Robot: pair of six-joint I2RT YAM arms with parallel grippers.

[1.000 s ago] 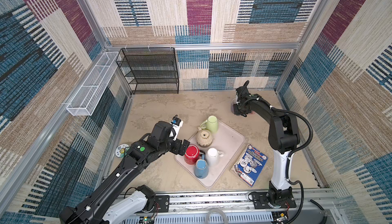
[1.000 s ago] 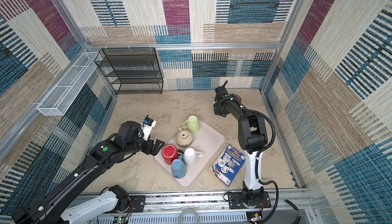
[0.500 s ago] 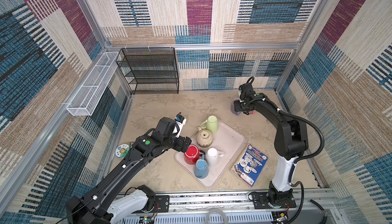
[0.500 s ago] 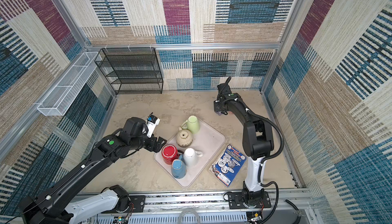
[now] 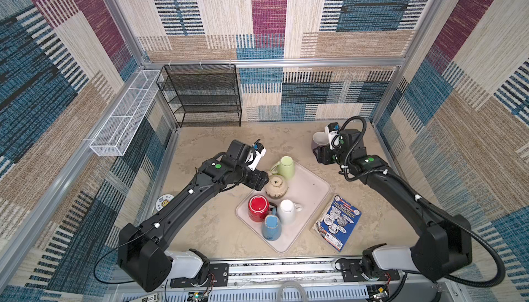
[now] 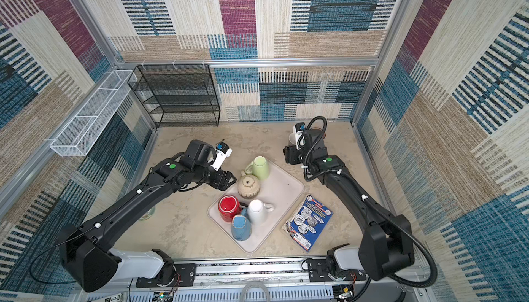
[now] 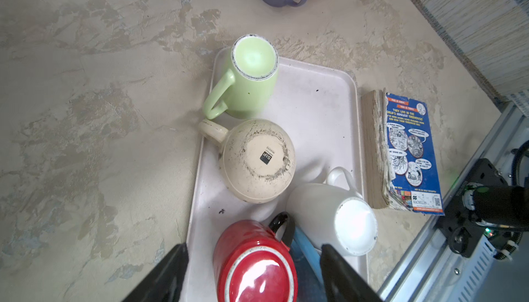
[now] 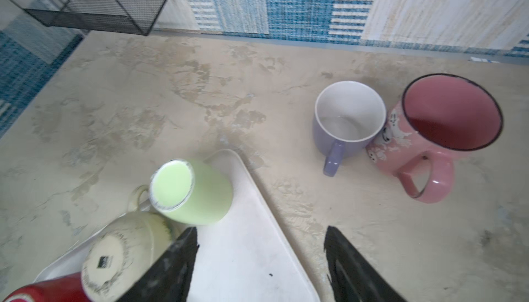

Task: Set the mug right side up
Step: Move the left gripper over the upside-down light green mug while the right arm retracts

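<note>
Several mugs stand upside down on a pale tray: green, beige, red, white and blue. My left gripper hangs open at the tray's left edge beside the beige mug. In the left wrist view its jaws stand wide on either side of the red mug, touching nothing. A purple mug and a pink mug stand upright, side by side, at the back right. My right gripper is open and empty, in front of the purple mug.
A blue paperback lies right of the tray. A black wire rack stands against the back wall, and a white wire basket hangs on the left wall. A small round disc lies under the left arm.
The right gripper has opened, let go of the purple mug and risen. The left gripper has moved right to the tray's edge, its jaws a little narrower.
</note>
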